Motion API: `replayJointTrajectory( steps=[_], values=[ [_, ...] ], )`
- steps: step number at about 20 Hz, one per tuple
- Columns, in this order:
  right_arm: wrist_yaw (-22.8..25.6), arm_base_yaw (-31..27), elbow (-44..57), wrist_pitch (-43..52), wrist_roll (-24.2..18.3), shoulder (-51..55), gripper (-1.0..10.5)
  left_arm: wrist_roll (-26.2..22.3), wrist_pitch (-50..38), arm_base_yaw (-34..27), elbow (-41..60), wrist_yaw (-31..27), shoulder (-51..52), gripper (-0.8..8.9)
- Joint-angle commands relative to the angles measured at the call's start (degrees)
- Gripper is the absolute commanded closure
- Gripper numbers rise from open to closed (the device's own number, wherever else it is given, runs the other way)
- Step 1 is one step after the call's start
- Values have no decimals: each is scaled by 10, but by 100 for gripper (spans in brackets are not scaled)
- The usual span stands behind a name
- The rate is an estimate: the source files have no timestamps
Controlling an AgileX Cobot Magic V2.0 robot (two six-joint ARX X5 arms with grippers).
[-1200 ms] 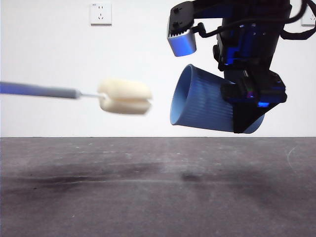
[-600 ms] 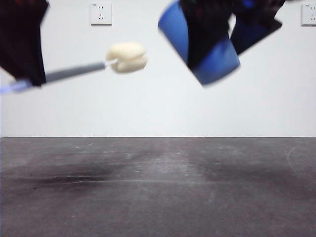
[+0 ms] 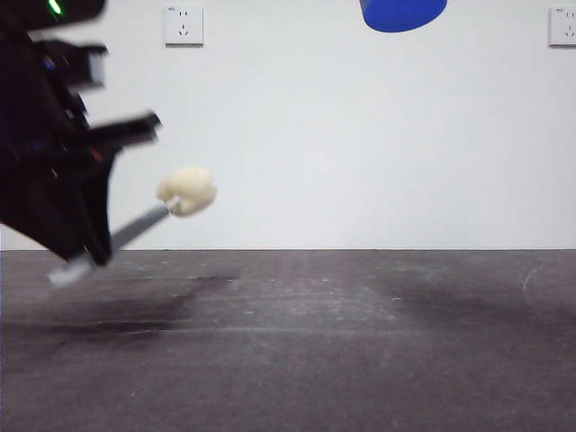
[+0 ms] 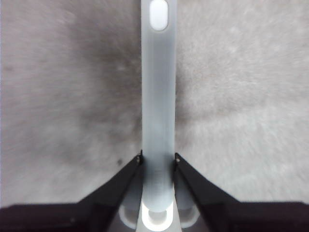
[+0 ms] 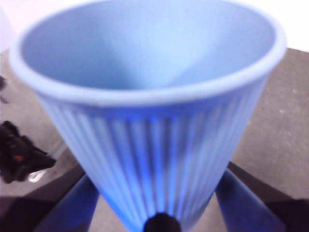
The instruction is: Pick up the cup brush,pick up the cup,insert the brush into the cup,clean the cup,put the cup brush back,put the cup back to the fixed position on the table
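The left gripper (image 4: 158,159) is closed tight on the grey handle of the cup brush (image 4: 158,96), one black jaw on each side. In the front view this arm is a big dark shape at the left edge, and the brush points up to the right, its cream sponge head (image 3: 187,191) in the air above the table (image 3: 360,342).

The right gripper (image 5: 157,212) grips the blue ribbed cup (image 5: 149,121) near its base (the jaws seem to press its sides, but the picture is blurred). The front view cuts the cup (image 3: 402,13) off at its top edge.

White wall (image 3: 360,135), 2 power sockets (image 3: 184,25).
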State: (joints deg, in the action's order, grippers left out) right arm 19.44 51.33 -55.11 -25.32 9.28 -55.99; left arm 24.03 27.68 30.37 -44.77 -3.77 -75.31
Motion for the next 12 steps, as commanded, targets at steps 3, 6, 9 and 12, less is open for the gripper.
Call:
replayJointTrajectory(
  steps=[3,6,9,12],
  values=[
    [-1,1,0,-8,8,2,964,18,-33,-1,5,2,-67,822],
    [-1,1,0,-9,8,2,964,30,-50,-1,5,4,-100,822],
    [-1,1,0,-9,8,2,964,30,-53,-1,5,4,-118,822],
    [-3,1,0,-9,8,2,964,32,-44,-2,5,13,-146,822]
  ],
)
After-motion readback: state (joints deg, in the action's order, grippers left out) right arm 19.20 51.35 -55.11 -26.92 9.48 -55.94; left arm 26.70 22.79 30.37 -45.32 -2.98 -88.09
